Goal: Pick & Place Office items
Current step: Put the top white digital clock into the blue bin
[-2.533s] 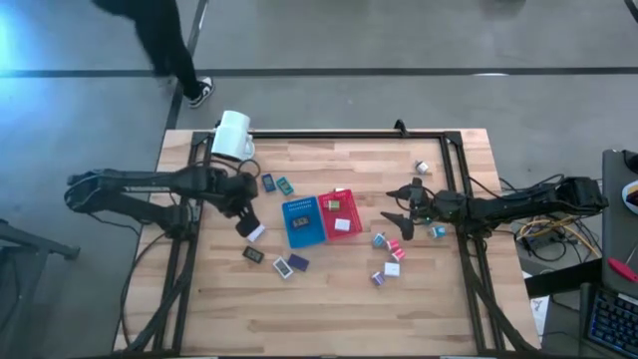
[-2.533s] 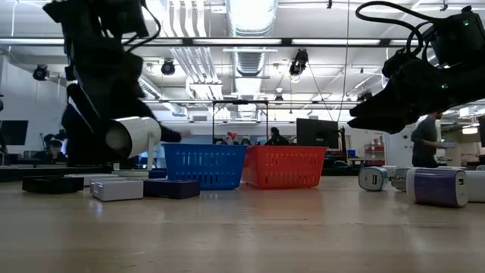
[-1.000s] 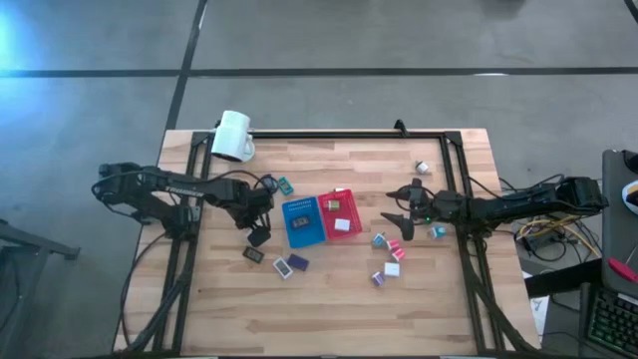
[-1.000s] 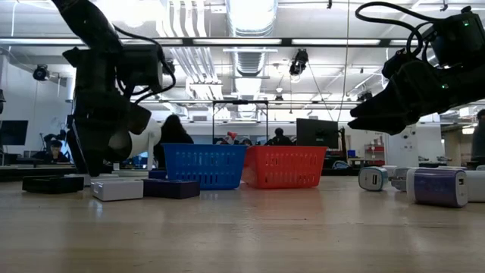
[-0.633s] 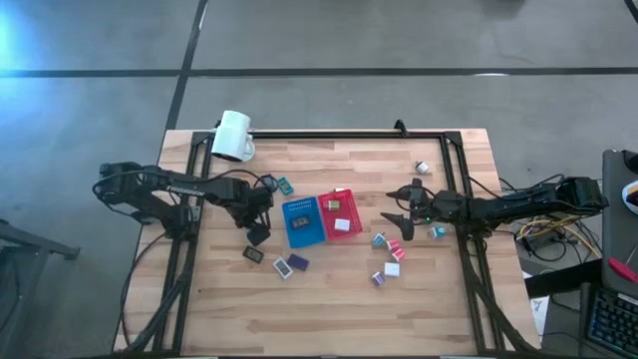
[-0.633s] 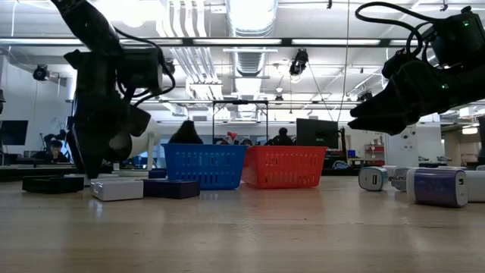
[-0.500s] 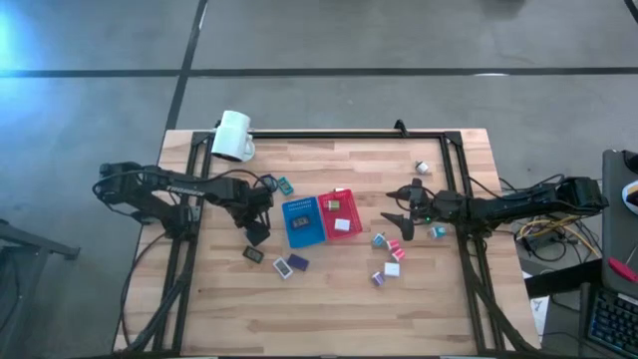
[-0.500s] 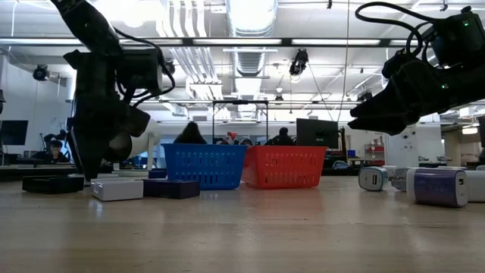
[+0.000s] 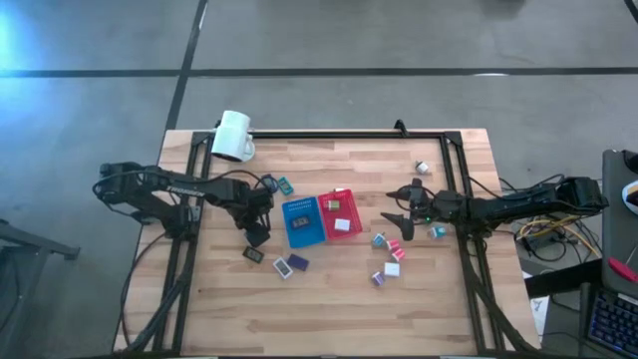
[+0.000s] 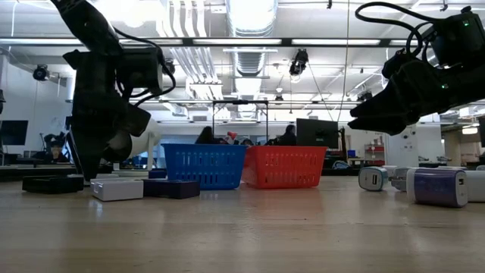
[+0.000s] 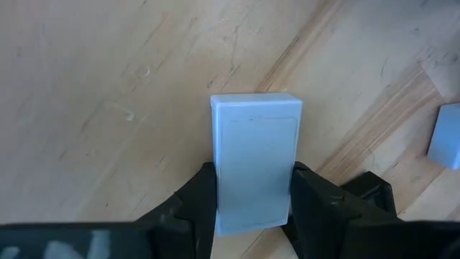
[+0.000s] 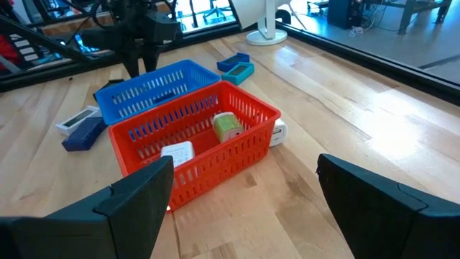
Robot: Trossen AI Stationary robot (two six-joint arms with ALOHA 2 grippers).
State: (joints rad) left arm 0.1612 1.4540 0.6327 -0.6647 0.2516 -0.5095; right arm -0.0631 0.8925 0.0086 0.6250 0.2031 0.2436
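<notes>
Seen from above, the left gripper (image 9: pixel 256 235) hangs just left of the blue tray (image 9: pixel 302 221), pinching a white flat piece (image 9: pixel 256 232), while the right gripper (image 9: pixel 401 222) waits right of the red tray (image 9: pixel 339 212) with its fingers spread, above small clip-like pieces (image 9: pixel 384 240) scattered on the wooden tabletop (image 9: pixel 329 299). A black flat piece (image 9: pixel 253 254) and a dark blue flat piece (image 9: pixel 298 262) lie near of the left gripper, and a white mug (image 9: pixel 232 136) rests at the far left corner. At table height, the left arm (image 10: pixel 102 91) stands over a white flat item (image 10: pixel 117 189) and a dark blue one (image 10: pixel 173 188), with the blue and red trays side by side behind them. The left wrist camera shows the white flat piece (image 11: pixel 256 162) clamped between two dark fingers (image 11: pixel 198 201) just above the wood. The right wrist camera looks past wide-parted fingers (image 12: pixel 136 205) at the red tray (image 12: pixel 198 140), which holds a greenish piece (image 12: pixel 228 126) and a white one (image 12: pixel 177 153).
</notes>
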